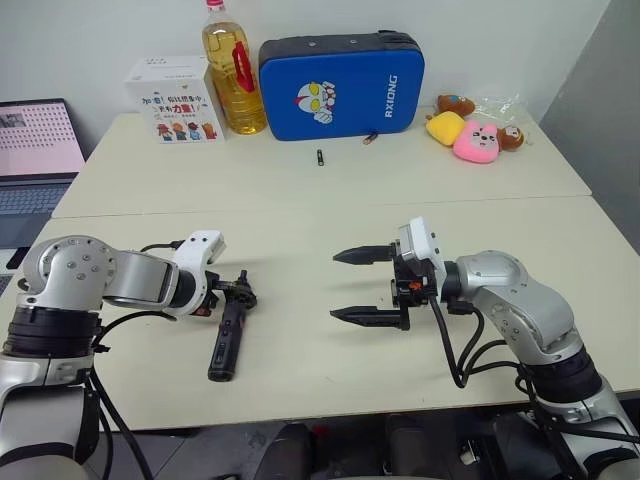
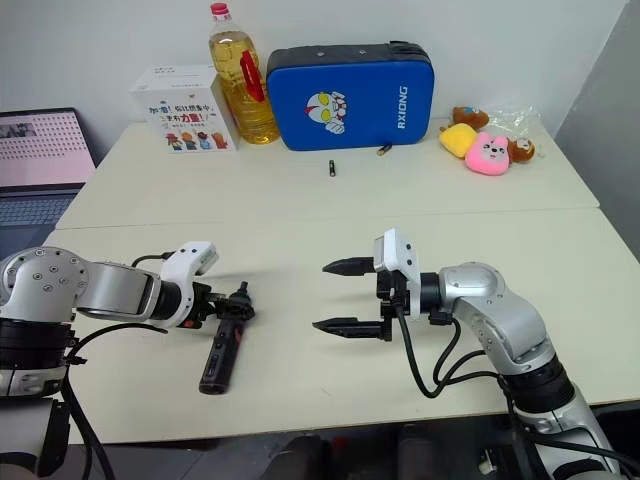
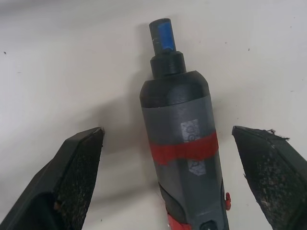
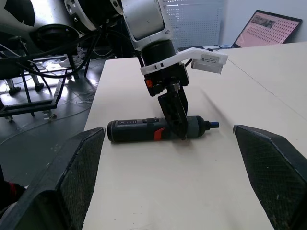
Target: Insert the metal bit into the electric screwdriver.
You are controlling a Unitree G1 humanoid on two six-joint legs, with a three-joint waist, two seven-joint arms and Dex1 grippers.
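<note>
Black and red, the electric screwdriver (image 1: 226, 340) lies flat on the cream table (image 1: 300, 215) in front of our left arm, its tip end pointing away from us. Our left gripper (image 3: 168, 143) hangs over that tip end with its fingers (image 3: 76, 167) spread wide on either side of the red band, not touching the tool as far as we can see. Our right gripper (image 1: 365, 285) hovers well to the right, turned sideways toward the screwdriver, its fingers wide apart and holding nothing. Far back near the blue case (image 1: 342, 85) lie a short dark bit (image 1: 320, 157) and a small brass-coloured piece (image 1: 369, 139).
</note>
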